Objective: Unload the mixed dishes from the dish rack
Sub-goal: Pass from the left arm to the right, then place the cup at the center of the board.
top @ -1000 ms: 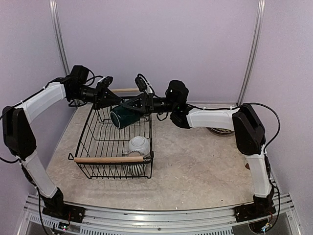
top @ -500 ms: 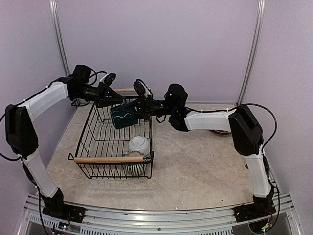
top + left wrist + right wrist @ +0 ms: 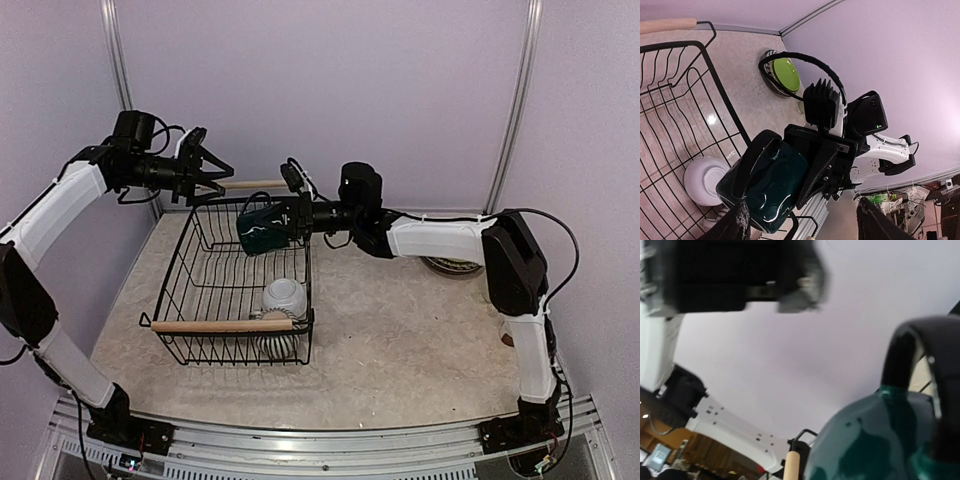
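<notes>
1. Clamped in right fingers (image 3: pixel 283 218): dark teal mug (image 3: pixel 262 228), held above far right corner of dish rack (image 3: pixel 222 325).
2. Spread apart and empty: left fingers (image 3: pixel 215 172), near far wooden handle (image 3: pixel 250 184).
3. Seen inside rack: white bowl (image 3: pixel 284 297), possibly upturned.

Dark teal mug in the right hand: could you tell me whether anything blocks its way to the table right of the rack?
Nothing visible does. The right hand holds the dark teal mug above the dish rack's right corner, seemingly clear of its rim. The plates lie farther right; the left hand stands open, apart.
</notes>
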